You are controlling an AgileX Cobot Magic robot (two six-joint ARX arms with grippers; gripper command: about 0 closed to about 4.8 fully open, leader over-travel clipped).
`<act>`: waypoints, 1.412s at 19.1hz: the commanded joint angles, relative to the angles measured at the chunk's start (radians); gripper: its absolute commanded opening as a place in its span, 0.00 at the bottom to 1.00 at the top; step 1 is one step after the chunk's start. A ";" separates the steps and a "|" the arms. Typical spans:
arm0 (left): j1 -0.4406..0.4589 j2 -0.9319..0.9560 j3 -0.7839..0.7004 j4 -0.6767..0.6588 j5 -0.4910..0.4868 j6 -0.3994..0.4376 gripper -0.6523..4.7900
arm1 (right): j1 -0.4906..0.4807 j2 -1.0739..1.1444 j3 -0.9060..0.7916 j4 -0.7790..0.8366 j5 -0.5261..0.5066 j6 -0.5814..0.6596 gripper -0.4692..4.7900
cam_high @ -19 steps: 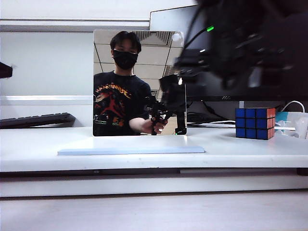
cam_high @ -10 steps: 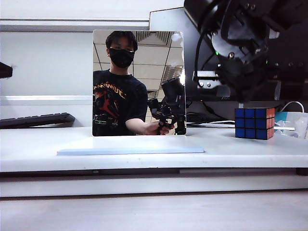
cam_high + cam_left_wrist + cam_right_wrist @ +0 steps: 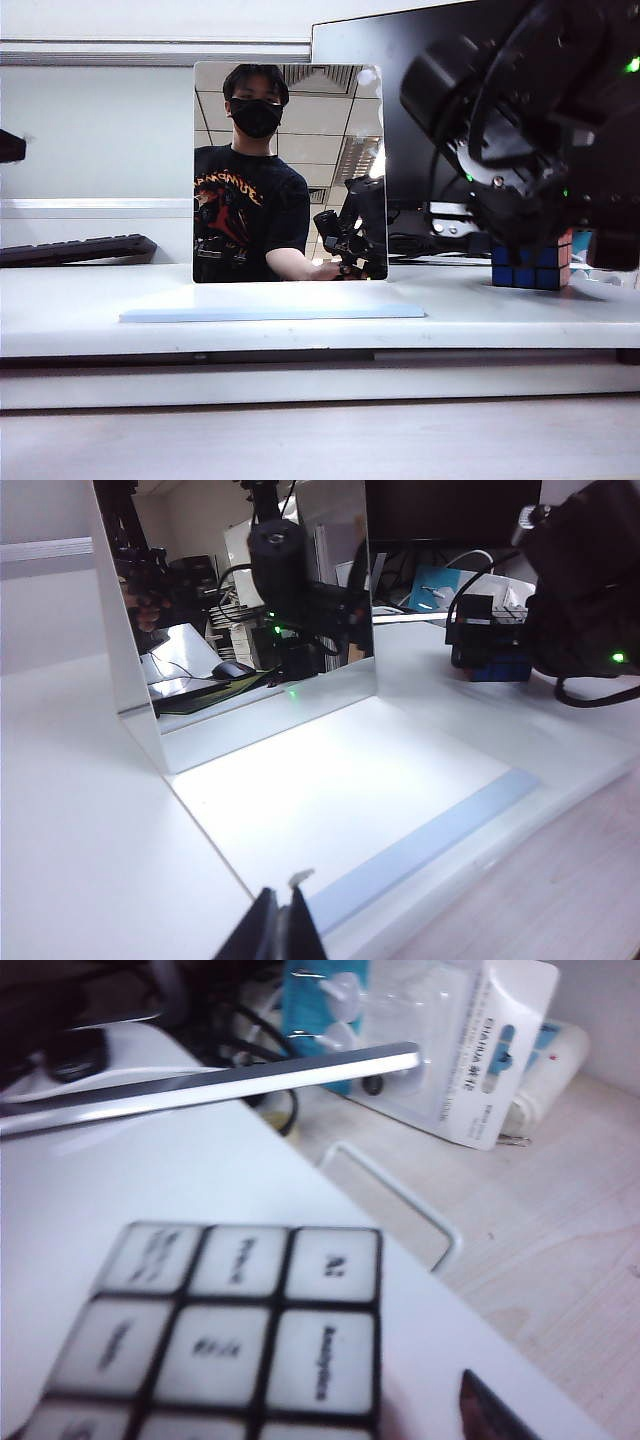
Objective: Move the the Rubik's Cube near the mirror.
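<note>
Right fingers: over the Rubik's Cube, spread wide, holding nothing; in my right wrist view only one dark tip shows at the frame's edge, just beside the cube's top face. In the exterior view my right arm hangs in front of the cube and hides its upper part.
Left fingers: raised above the table, well apart from the cube, pressed together with nothing between them.
Rubik's Cube: on the table straight below my right fingers, resting flat, blue face toward the exterior camera with a strip of red on its side. From my right wrist its top face is white with small printing on the tiles.
Mirror: upright on its pale-blue base, far across the table from my right fingers, a clear gap of bare table between it and the cube. It stands just beyond my left fingers.
Table: white, carrying the mirror and the cube.
Monitor: black, behind my right arm.
Keyboard: dark, far beyond my left fingers, behind the mirror's side.
White packet: past the cube from my right fingers, off the table's edge.
</note>
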 commanded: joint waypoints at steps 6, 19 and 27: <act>-0.002 0.000 0.001 0.006 0.003 0.004 0.16 | -0.014 -0.019 0.004 0.023 -0.071 -0.009 0.41; 0.000 0.000 0.001 0.006 0.004 0.004 0.16 | 0.341 -0.161 0.005 0.092 -0.217 -0.212 0.41; 0.000 0.000 0.001 0.006 0.004 0.004 0.16 | 0.360 -0.016 0.034 0.254 -0.361 -0.216 0.41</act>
